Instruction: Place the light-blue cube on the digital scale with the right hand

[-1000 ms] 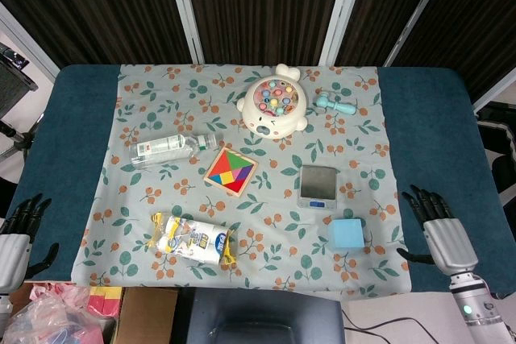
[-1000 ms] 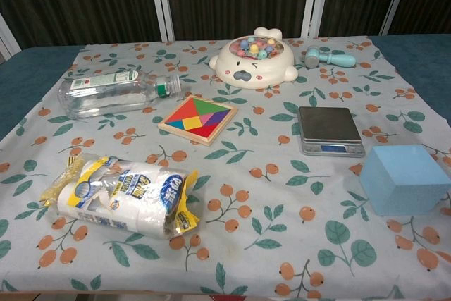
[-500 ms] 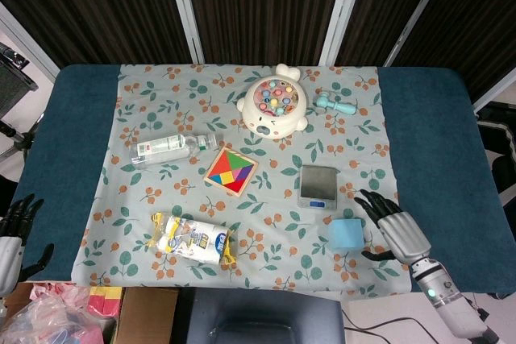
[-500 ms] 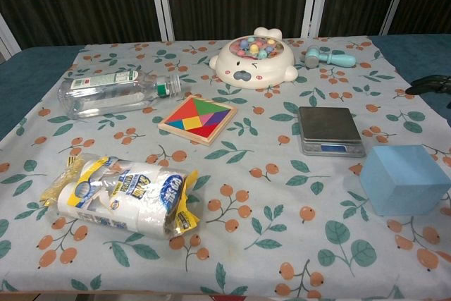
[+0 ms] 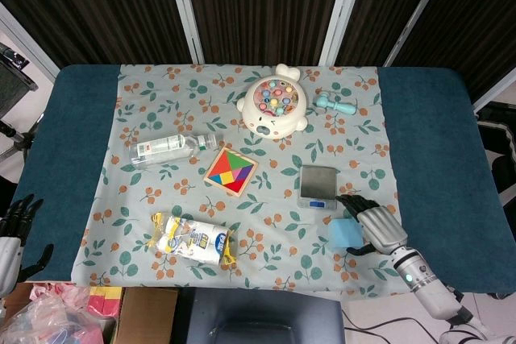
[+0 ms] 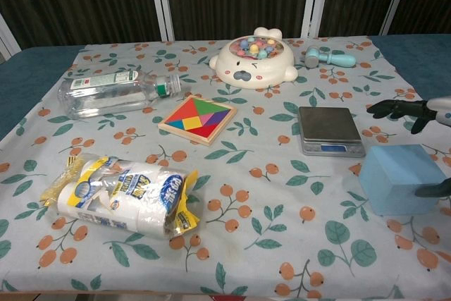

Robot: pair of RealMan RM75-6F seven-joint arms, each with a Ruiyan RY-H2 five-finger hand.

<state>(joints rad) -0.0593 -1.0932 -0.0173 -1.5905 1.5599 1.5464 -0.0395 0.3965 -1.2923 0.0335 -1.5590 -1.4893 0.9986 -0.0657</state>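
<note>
Nearest the front edge lay a wrapped pack of paper rolls (image 6: 120,195) on the floral cloth (image 6: 268,244), and to its right the light-blue cube (image 6: 402,177) sat on the cloth just in front of the digital scale (image 6: 330,130), whose pan was bare. The right hand (image 5: 377,227) hovered over the cube's right side, fingers spread and grasping nothing, while the left hand (image 5: 12,235) hung released off the table's left edge. Farther back lay a tangram tray (image 6: 198,119) filled with coloured pieces, a clear bottle (image 6: 113,91) on its side, and a fishing-game toy (image 6: 255,58) holding small coloured pieces beside a small toy hammer (image 6: 328,56).
</note>
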